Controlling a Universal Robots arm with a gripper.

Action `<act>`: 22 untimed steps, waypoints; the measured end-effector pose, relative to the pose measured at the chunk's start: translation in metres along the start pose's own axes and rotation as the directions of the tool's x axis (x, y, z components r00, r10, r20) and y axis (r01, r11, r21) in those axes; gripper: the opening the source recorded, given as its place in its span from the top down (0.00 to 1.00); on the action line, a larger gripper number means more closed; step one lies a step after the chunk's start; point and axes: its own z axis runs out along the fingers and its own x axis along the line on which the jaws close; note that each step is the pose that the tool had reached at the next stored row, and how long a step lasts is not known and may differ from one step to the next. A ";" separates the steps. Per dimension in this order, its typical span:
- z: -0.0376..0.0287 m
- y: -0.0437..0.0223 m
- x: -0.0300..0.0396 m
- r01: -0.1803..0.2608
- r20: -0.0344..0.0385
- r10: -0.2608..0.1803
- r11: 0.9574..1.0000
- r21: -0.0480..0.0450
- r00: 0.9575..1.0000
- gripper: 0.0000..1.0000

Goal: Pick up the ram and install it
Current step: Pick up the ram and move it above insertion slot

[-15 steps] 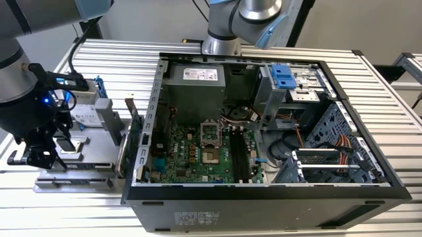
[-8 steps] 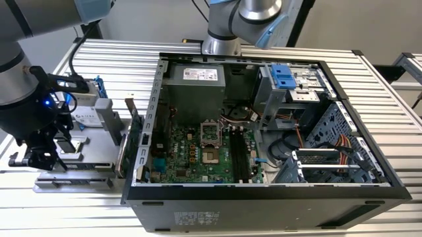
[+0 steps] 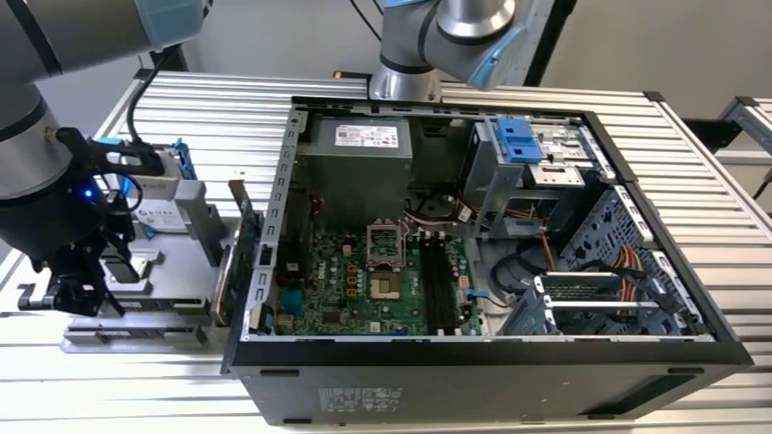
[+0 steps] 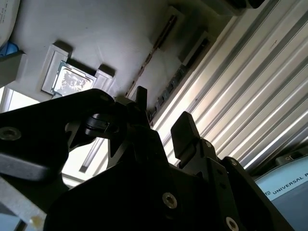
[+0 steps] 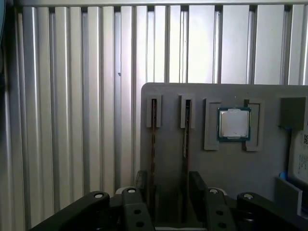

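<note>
The gripper (image 5: 169,176) is seen nearest the wrist cameras, its two black fingers (image 5: 198,192) spread apart and nothing gripped between them. It is held low over a grey holder (image 5: 231,168). The ram (image 5: 153,144), a thin stick seen edge-on, is stood in a narrow slot of that holder. A second stick (image 5: 186,127) of the same kind is set in the neighbouring slot, and in the first wrist view both are lined up within the gap of the fingers. Just beside the slots a square processor chip (image 5: 234,123) with a silver lid is seated in a recess of the holder. The holder is carried on a ribbed metal surface (image 5: 72,96). In the exterior view the arm (image 3: 36,136) is placed at the exterior view's left, above the holder, on which a silver drive (image 3: 169,215) is also kept. A green card (image 3: 248,240) is stood on edge between the holder and an open computer case (image 3: 483,366). Inside the case a green motherboard (image 3: 356,280) is laid flat, with long black slots (image 3: 437,280) near its middle. Farther back a grey power supply (image 3: 356,149) and a blue drive bracket (image 3: 519,140) are fitted, and red and yellow cables (image 3: 617,262) are run at the exterior view's right.
</note>
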 end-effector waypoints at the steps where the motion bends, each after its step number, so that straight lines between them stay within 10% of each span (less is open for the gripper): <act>1: 0.0008 0.0000 0.0003 0.001 0.000 -0.001 1.000 0.000 1.000 0.00; 22: 0.0136 0.0001 0.0093 0.016 0.000 -0.016 1.000 0.000 1.000 0.00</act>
